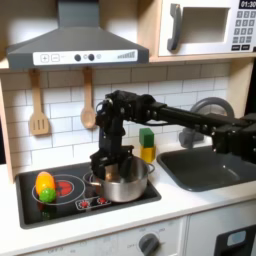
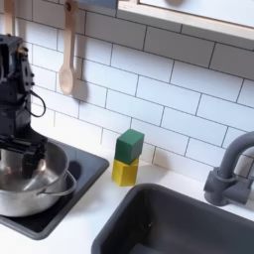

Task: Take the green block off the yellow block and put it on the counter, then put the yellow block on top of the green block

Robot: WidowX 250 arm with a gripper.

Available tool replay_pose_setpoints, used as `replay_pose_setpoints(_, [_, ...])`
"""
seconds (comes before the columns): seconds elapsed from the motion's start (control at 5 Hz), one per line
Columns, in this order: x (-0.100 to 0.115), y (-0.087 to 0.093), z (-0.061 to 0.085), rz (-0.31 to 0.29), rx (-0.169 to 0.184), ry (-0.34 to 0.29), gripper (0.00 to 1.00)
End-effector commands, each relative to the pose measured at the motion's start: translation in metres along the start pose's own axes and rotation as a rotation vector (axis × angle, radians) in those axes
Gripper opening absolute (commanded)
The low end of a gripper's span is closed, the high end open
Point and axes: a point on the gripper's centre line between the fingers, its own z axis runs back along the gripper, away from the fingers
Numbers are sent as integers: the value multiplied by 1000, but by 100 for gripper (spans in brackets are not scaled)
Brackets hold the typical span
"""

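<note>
Showing first exterior view: 1 green block (image 1: pixel 147 136) on 1 yellow block (image 1: pixel 148 153), frame centre, on counter (image 1: pixel 190 200); gripper (image 1: pixel 110 170) fingers inside 1 steel pot (image 1: pixel 127 186), opening unclear | second exterior view: 1 green-on-yellow stack centre, gripper (image 2: pixel 22 156) left edge, fingers inside pot.

the counter (image 2: pixel 99 213) is a smooth off-white top in both exterior views. the yellow block (image 2: pixel 125 172) sits directly on it, against the tiled wall, with the green block (image 2: pixel 129 146) on top. the black stovetop (image 1: pixel 75 195) lies to the yellow block's left in the first exterior view, the dark sink (image 2: pixel 189 223) to its right.
</note>
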Motion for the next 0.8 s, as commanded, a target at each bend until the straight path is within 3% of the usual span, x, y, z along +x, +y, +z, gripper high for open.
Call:
replay_pose_setpoints(0.0, [8, 12, 1, 37, 2, -8, 100])
replay_pose_setpoints(0.6, [30, 30, -4, 87, 12, -12, 100])
